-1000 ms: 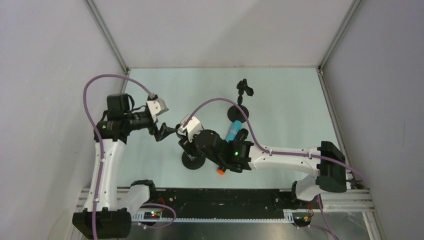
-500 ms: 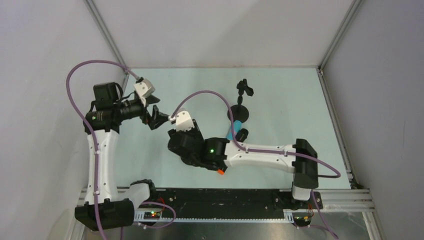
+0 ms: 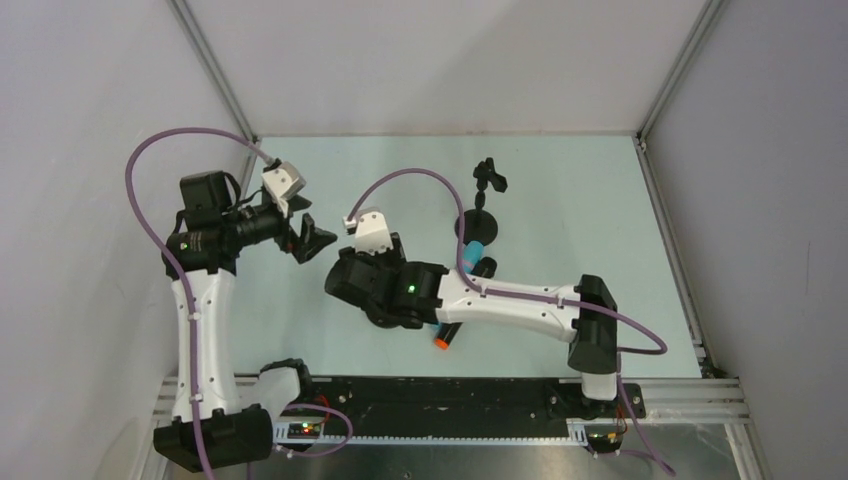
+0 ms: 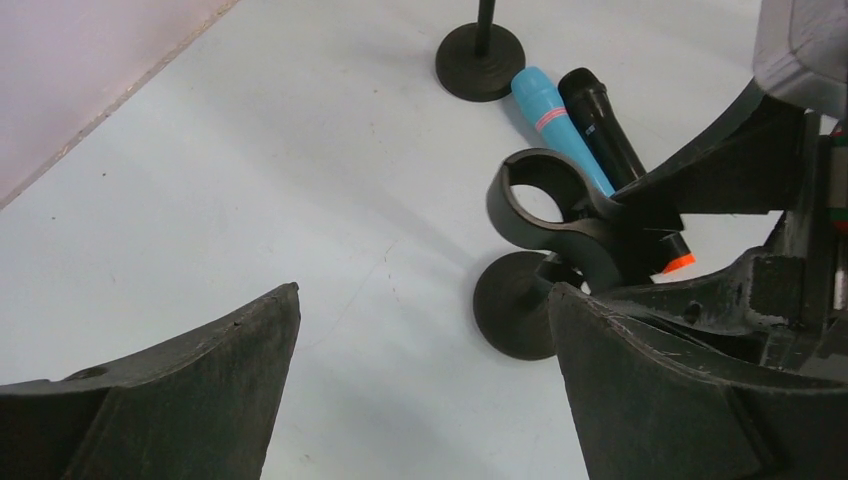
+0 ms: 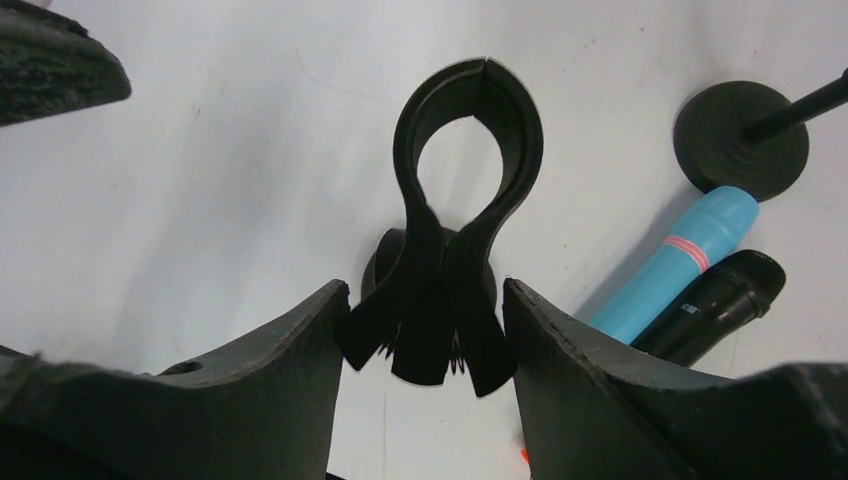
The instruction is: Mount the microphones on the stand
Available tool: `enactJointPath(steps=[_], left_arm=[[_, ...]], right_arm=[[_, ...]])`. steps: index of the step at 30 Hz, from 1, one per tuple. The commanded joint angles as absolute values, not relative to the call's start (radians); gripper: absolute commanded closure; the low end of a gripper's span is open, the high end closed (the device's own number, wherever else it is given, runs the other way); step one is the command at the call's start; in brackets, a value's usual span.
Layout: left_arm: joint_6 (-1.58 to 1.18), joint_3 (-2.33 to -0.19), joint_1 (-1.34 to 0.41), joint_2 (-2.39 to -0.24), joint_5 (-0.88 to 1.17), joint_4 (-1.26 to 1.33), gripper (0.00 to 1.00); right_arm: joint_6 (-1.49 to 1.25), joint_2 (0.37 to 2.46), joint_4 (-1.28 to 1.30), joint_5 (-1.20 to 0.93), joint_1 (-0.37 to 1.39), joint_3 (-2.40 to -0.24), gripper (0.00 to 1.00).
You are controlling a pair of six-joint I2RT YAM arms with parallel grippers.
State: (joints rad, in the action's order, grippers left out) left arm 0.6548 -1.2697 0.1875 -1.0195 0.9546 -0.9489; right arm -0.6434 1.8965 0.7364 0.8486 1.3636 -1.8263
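Note:
Two black stands are on the pale table. The near stand's spring clip (image 5: 408,150) sits between my right gripper's (image 5: 426,285) fingers, which touch its two handles; its ring is closed and empty. From the left wrist, that clip (image 4: 520,215) rises over its round base (image 4: 510,310). My right gripper (image 3: 345,283) covers this stand from above. The turquoise microphone (image 3: 472,252) (image 5: 675,265) and the black microphone (image 4: 605,125) (image 5: 715,305), with an orange cap (image 3: 440,343), lie side by side on the table. My left gripper (image 3: 312,238) (image 4: 424,290) hovers open and empty, left of the clip.
The far stand (image 3: 478,225) has its own clip (image 3: 489,178) raised toward the back of the table, and the microphones' heads lie against its base (image 5: 740,125). Grey walls close in the left, back and right sides. My right forearm stretches across the near table.
My right arm has swung left and now covers the near stand. My left arm has pulled back to the left, away from the right gripper, staying open.

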Motion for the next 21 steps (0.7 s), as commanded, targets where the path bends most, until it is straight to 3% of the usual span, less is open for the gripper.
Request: enactJointPath(steps=[1, 10, 15, 21], left_arm=[[0.649, -1.272, 0.199, -1.000, 0.931, -0.949, 0.02], [0.651, -1.252, 0.200, -0.982, 0.911, -0.949, 0.02], [0.635, -1.248, 0.200, -0.977, 0.922, -0.949, 0.02], [0.612, -1.219, 0.197, -0.962, 0.958, -0.949, 0.02]], right_arm=[[-0.640, 1.793, 0.771, 0.822, 1.346, -1.881, 0.35], [-0.593, 1.653, 0.731, 0.658, 1.257, -1.838, 0.28], [-0.455, 1.601, 0.632, 0.505, 1.132, -1.750, 0.28], [-0.319, 1.635, 0.672, 0.272, 1.073, -1.799, 0.31]])
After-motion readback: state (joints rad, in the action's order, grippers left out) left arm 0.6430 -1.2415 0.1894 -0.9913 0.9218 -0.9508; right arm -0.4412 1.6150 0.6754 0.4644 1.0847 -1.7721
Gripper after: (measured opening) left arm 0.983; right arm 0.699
